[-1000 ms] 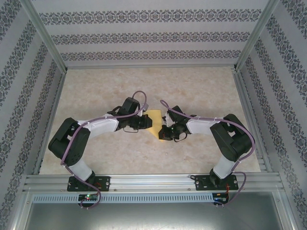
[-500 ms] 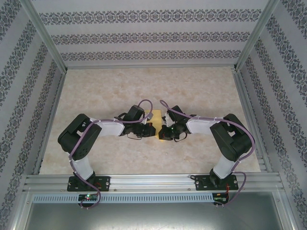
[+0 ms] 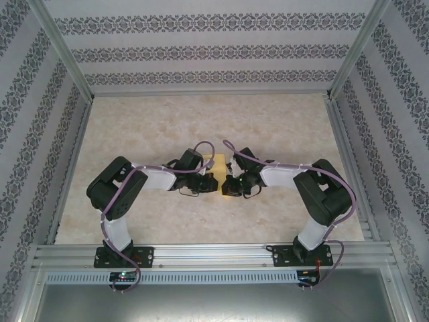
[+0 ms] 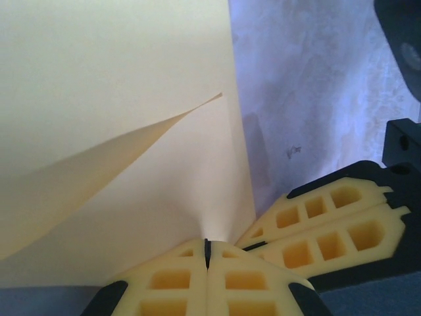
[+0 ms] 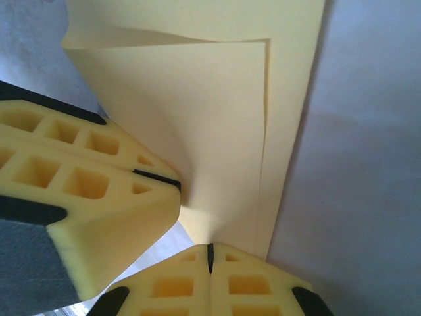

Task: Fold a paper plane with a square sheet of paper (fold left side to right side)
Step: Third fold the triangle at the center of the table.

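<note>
The yellow sheet (image 3: 216, 159) is lying at the middle of the bench (image 3: 288, 127), partly doubled over, long axis running away from the arms; left pincer (image 4: 206, 249) and right pincer (image 5: 210, 251) are clenching side by side, seemingly nipping its near edge

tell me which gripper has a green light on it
the right gripper: a green light glows on its body; the left gripper is unlit

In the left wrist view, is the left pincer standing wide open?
No, the left pincer is shut, its tips pressed together on the square sheet of paper.
</note>
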{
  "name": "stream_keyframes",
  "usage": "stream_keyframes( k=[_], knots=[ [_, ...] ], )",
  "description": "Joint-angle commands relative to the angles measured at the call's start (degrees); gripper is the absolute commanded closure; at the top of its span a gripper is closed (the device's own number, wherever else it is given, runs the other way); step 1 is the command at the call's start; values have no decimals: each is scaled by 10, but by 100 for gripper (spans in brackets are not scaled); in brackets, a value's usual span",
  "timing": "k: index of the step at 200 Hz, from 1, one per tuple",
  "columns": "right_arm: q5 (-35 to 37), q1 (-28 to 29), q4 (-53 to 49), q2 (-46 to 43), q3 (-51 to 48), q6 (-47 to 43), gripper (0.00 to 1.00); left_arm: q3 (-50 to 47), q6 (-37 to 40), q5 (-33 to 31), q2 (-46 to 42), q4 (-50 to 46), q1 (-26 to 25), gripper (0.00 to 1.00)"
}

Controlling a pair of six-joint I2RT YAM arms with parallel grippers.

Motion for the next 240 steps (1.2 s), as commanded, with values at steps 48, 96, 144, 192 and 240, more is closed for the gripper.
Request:
stream_keyframes(
  k=[48,96,144,192,240],
  knots=[
    [48,4,-65,18,-7,-15,100,-11,28,-55,5,-20,5,97],
    [50,4,-68,17,-13,-18,100,-17,60,-66,-2,-29,49,97],
    [48,4,-68,17,-17,-18,100,-17,85,-69,15,-34,110,98],
    [43,5,-66,17,-18,-17,100,-12,91,-61,24,-31,155,98],
    [18,7,21,-20,-36,-6,98,-28,85,-52,-33,-38,161,93]
  ],
)
